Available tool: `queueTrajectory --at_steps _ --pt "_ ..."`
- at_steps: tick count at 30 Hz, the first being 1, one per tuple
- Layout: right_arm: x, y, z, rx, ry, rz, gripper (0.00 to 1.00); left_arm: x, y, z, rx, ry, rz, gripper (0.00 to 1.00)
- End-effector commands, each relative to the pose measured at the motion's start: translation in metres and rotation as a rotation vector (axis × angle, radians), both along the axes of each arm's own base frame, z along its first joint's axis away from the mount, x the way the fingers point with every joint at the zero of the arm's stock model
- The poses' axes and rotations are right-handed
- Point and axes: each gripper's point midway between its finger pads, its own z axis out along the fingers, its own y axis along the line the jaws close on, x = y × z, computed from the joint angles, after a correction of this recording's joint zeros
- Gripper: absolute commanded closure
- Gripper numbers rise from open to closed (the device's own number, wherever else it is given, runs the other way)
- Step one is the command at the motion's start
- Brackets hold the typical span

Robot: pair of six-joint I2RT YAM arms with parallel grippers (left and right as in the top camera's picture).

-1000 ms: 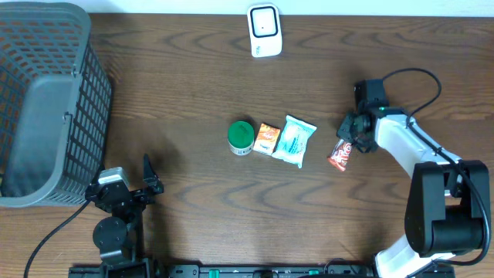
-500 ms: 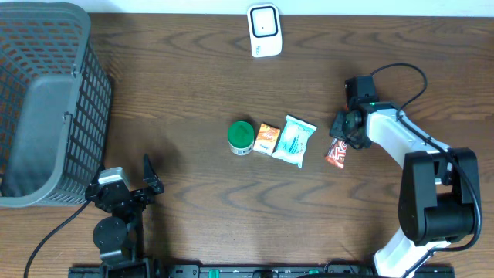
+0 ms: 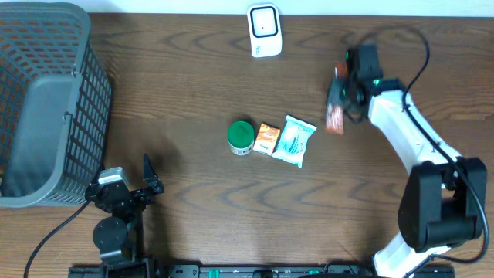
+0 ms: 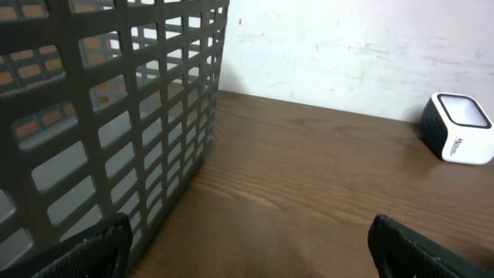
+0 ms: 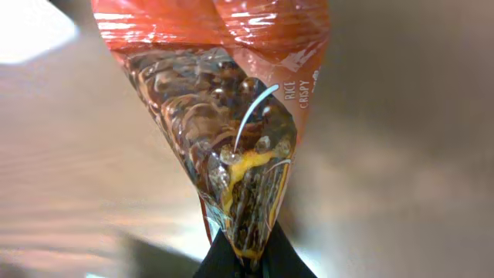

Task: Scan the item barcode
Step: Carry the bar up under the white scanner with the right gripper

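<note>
A red snack packet hangs lifted off the table at the right, blurred by motion. My right gripper is shut on it; in the right wrist view the packet fills the frame, pinched at its lower end between the dark fingertips. No barcode shows on the side I see. The white scanner stands at the table's back edge, up and left of the packet, and appears in the left wrist view too. My left gripper rests open and empty at the front left, fingers wide apart.
A green-lidded tub, an orange packet and a pale teal pouch lie in a row mid-table. A dark mesh basket stands at the left, close by the left gripper, its wall filling the left of the left wrist view.
My right gripper has lifted the red packet off the table and carried it toward the back, closer to the scanner. The left arm has not moved.
</note>
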Motion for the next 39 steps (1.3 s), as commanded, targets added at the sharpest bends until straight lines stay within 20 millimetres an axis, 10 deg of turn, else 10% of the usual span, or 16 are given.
queueTrajectory --at_steps 1,9,27,39 --pt "0.024 0.028 0.057 0.002 -0.18 0.128 0.99 0.0 -0.002 -0.014 -0.002 0.04 -0.011 0.02" --pt "0.071 0.085 0.084 0.058 -0.445 0.2 0.99 0.0 -0.002 -0.015 -0.002 0.04 -0.01 0.02" --pt "0.226 0.173 0.07 0.158 -0.662 0.167 0.99 0.0 -0.002 -0.014 -0.002 0.04 -0.01 0.02" --pt "0.232 0.17 0.03 0.12 -0.575 0.145 0.99 0.0 -0.002 -0.015 -0.002 0.04 -0.011 0.02"
